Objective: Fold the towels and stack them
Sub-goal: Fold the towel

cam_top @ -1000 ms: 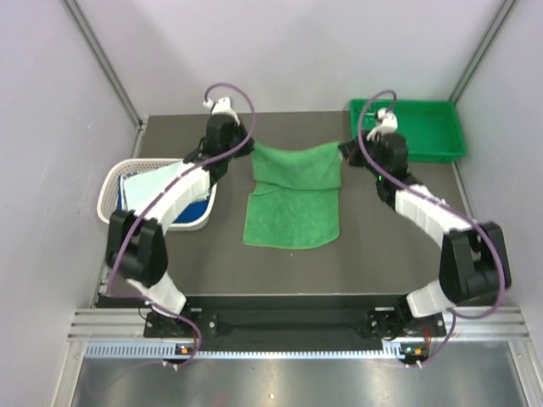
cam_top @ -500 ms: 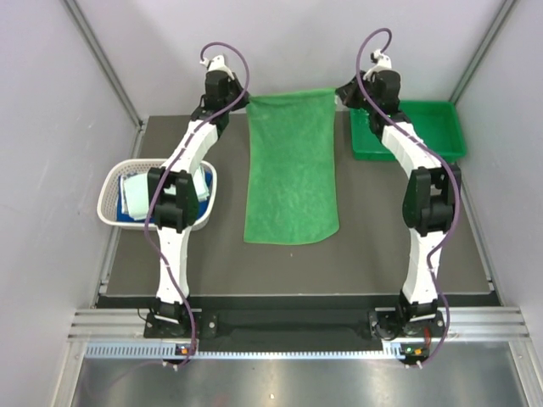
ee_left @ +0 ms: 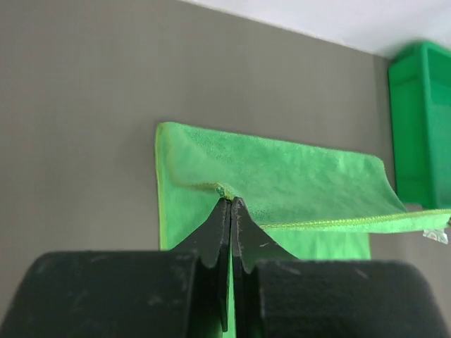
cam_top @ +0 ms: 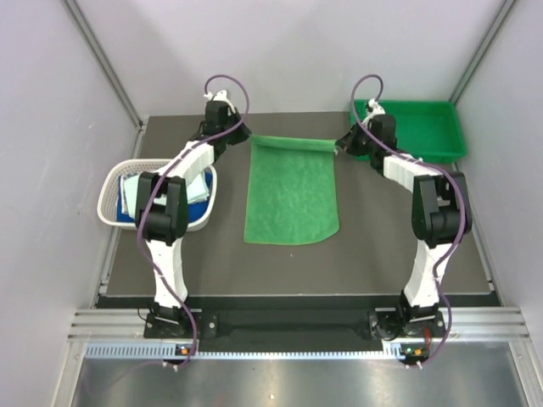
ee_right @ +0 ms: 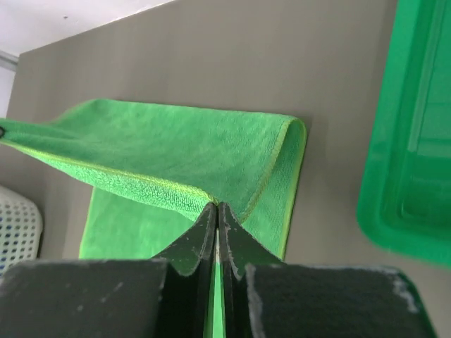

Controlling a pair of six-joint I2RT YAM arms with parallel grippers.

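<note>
The bright green towel lies lengthwise in the middle of the table, its far edge held up off the surface. My left gripper is shut on the far left corner. My right gripper is shut on the far right corner. The held edge sags a little between them and folds back over the cloth. The near end lies flat. Other towels, pale mint-white and royal blue, lie piled in the basket; the orange and patterned ones do not show.
A white lattice basket stands at the left edge, beside the left arm. A rigid green plastic tray stands at the back right, close behind the right gripper; it also shows in the right wrist view.
Both grippers first lifted the towel's far edge high and away, stretching the cloth out long. They have since come down and nearer, so the edge hangs low over the table.
</note>
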